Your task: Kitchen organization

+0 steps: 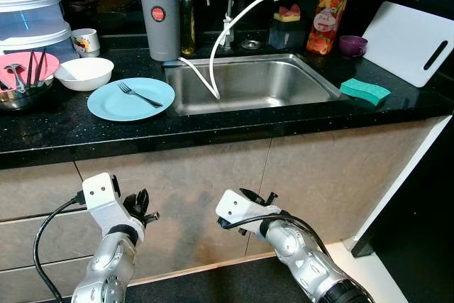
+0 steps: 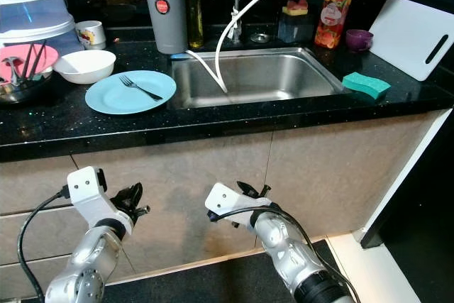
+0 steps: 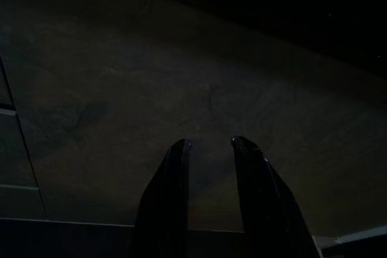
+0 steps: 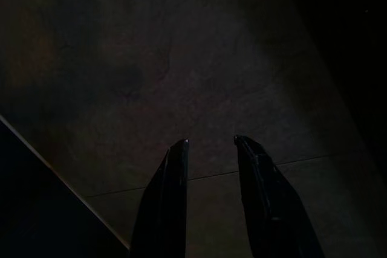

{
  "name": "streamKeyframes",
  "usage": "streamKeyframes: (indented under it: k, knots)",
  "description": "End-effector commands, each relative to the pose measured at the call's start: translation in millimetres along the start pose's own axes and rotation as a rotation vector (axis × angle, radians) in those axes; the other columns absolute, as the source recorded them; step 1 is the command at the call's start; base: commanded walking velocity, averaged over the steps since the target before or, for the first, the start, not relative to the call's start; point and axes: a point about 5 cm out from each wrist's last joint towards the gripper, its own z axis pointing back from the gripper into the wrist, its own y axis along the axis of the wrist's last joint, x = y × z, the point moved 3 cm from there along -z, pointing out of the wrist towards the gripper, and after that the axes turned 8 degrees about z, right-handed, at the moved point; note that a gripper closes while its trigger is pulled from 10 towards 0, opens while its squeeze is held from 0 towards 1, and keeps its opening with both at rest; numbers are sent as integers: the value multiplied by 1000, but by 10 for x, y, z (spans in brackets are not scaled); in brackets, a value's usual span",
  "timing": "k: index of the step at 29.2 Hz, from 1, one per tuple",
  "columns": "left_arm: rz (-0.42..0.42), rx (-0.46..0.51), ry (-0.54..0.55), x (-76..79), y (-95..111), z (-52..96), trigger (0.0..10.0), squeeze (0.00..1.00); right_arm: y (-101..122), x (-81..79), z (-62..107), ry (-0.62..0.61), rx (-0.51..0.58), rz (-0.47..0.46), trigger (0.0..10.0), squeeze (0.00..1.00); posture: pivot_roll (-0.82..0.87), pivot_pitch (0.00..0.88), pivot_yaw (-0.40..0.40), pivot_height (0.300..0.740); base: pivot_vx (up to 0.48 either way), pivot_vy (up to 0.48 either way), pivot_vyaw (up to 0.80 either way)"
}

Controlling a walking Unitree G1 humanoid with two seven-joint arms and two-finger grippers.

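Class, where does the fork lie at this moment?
The fork lies on the blue plate, on the counter left of the sink, beside the white bowl.

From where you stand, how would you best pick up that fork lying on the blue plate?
Probably by its handle end. The fork lies flat across the blue plate, tines toward the white bowl, handle slanting toward the sink. Coming from above with the fingers astride the thin handle looks safest, since the plate's shallow rim blocks a sideways approach.
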Motion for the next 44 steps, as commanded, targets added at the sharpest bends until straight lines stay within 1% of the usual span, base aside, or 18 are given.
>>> streamKeyframes:
  k: [1, 27, 44]
  knots:
    - [13, -18, 8, -5, -39, 0, 10000, 0, -47, 16, 12, -5, -16, -4, 10000, 0, -149, 11, -2, 740, 0, 0, 0]
    - [13, -21, 4, -5, -59, 10, 10000, 0, -51, -5, 23, -4, -16, -2, 10000, 0, -149, 0, -9, 740, 0, 0, 0]
    - [19, -15, 9, -2, -42, 1, 10000, 0, -54, 16, 14, -3, -16, -2, 10000, 0, -146, 7, -11, 740, 0, 0, 0]
